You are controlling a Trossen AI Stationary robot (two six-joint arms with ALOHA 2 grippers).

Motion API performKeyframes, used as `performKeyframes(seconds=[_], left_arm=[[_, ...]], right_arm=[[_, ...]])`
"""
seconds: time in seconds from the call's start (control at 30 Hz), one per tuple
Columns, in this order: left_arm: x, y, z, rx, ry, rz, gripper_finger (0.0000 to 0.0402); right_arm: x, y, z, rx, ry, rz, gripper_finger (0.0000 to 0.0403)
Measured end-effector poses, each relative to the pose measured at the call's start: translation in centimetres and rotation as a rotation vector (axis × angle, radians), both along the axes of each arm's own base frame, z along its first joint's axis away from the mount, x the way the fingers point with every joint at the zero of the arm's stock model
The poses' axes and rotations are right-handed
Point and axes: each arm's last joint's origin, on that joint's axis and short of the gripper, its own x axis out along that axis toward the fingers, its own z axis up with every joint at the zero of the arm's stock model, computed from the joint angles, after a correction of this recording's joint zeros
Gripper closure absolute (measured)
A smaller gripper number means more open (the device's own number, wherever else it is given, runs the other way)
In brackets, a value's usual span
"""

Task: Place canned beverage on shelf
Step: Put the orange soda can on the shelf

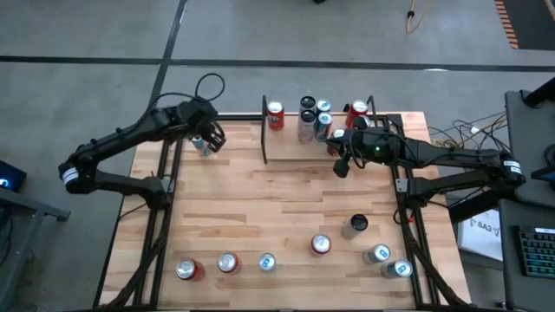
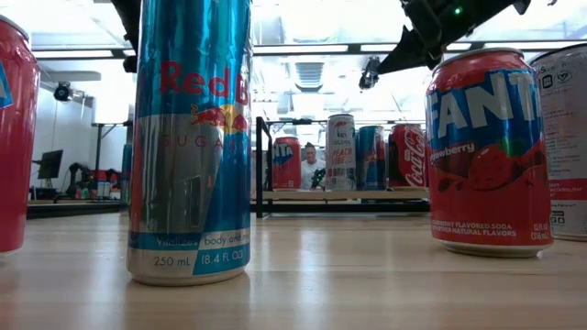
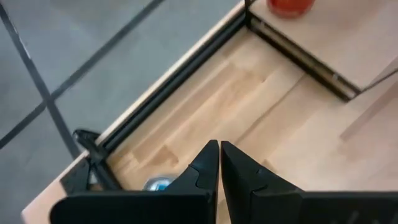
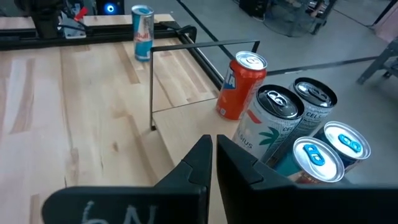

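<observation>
The shelf (image 1: 295,149), a small light-wood board with black rails, stands at the table's far middle. On it stand an orange can (image 1: 275,115), a cluster of several cans (image 1: 314,117) and a red can (image 1: 357,110). My right gripper (image 1: 341,165) hovers shut over the shelf's near edge, just in front of the cluster (image 4: 267,124), with nothing between its fingers (image 4: 214,143). My left gripper (image 1: 212,139) is shut and points steeply down at the far left. A blue can (image 1: 201,146) stands upright on the table beside it, its top (image 3: 158,183) half hidden behind one finger.
Several more cans stand along the table's near side, from a red one (image 1: 186,270) at the left to a silver pair (image 1: 388,262) at the right, with a black can (image 1: 355,225) farther in. The middle of the tabletop (image 1: 277,199) is bare wood.
</observation>
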Motion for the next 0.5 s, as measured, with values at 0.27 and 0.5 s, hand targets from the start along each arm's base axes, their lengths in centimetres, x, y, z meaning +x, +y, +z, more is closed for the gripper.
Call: performKeyframes(seconds=[0.27,0.5], left_arm=[[0.4,0.1,0.7,-0.116,0.115,0.073,0.0402],[0.0,-0.6,-0.3,-0.154,0.138,0.103,0.0402]], right_arm=[[0.0,0.1,-0.1,0.045,-0.016,-0.014,0.039],[0.3,1.4,0.0,0.067,-0.03,0.035,0.039]])
